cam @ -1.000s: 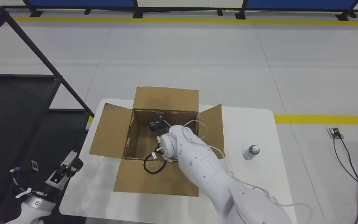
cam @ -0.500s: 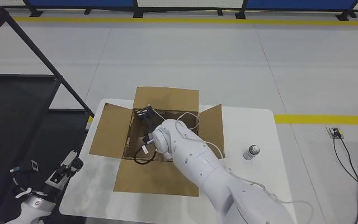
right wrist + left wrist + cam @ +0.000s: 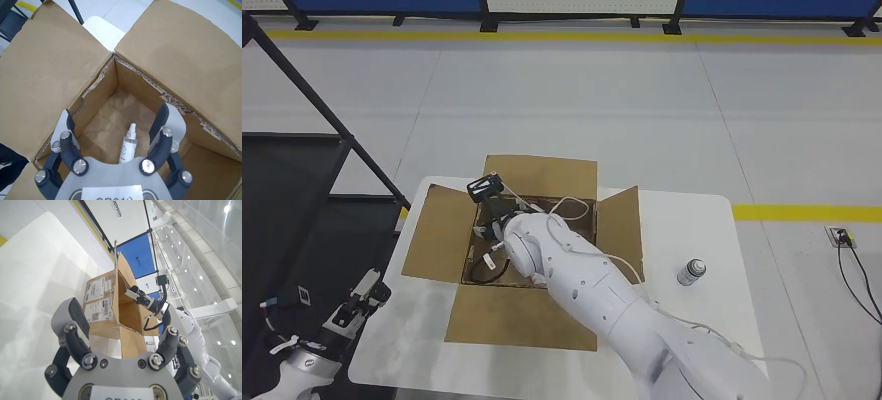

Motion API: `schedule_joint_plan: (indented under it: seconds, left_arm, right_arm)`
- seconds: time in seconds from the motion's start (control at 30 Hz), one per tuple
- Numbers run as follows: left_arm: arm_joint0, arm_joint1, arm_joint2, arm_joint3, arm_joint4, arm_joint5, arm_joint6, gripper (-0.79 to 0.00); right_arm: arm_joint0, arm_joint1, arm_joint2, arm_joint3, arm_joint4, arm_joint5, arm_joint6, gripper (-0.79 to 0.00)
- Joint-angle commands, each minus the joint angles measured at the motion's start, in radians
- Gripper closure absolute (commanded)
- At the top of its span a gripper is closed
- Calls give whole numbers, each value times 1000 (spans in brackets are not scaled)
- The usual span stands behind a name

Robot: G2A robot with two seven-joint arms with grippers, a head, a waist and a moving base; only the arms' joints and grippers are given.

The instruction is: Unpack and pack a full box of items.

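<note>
Right pincer [image 3: 116,111] shifted to box [image 3: 47,75] corner, spread wide, empty, above spray bottle [image 3: 128,144]

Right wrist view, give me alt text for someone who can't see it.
The open right gripper hangs over an open cardboard box, where a white spray bottle lies on the floor. The box flaps fold outward.

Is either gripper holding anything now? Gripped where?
Nothing held. Right gripper open above the spray bottle lying in the box; left gripper open, empty.
</note>
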Motion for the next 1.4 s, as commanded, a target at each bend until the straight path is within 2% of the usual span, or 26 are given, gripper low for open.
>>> schedule_joint_plan:
  seconds: [0.0,0.17,0.27,0.33,0.47,0.6,0.7,0.83,0.9,0.97,1.07,1.17,1.3,1.37]
  left_arm:
    - [0,0,0,0,0,0,0,-785]
    - [0,0,0,0,0,0,0,-785]
    - [0,0,0,0,0,0,0,-785]
    - [10,-1,9,-13,9,3,13,-785]
    - [35,-4,22,-34,39,2,52,-785]
    - [51,-8,41,-55,54,5,85,-785]
    - [58,-10,57,-69,68,12,105,-785]
    - [61,-11,72,-87,88,13,121,-785]
    - [61,-11,78,-93,95,14,128,-785]
    - [60,-11,82,-98,101,14,132,-785]
    - [58,-11,84,-101,108,13,140,-785]
    - [53,-11,79,-99,107,15,151,-785]
    - [42,-10,65,-84,93,26,166,-785]
    - [35,-10,61,-76,87,32,170,-785]
  right_arm:
    - [0,0,0,0,0,0,0,-785]
    - [0,0,0,0,0,0,0,-785]
    - [-20,8,19,0,20,-71,-39,-785]
    - [-30,22,43,-10,25,-133,-115,-785]
    - [-69,71,79,-85,-24,-222,-231,-785]
    - [-163,150,138,-291,-134,-195,-314,-785]
    - [-319,244,239,-593,-272,-129,-306,-785]
    - [-669,375,463,-1176,-529,-87,-109,-785]
    - [-834,415,568,-1405,-619,-111,-21,-785]
    - [-954,438,643,-1548,-672,-130,15,-785]
    - [-1094,456,739,-1686,-721,-110,6,-785]
    - [-1214,467,838,-1764,-746,-45,-13,-785]
    - [-1317,473,976,-1768,-731,70,2,-785]
    - [-1338,475,1032,-1741,-694,85,25,-785]
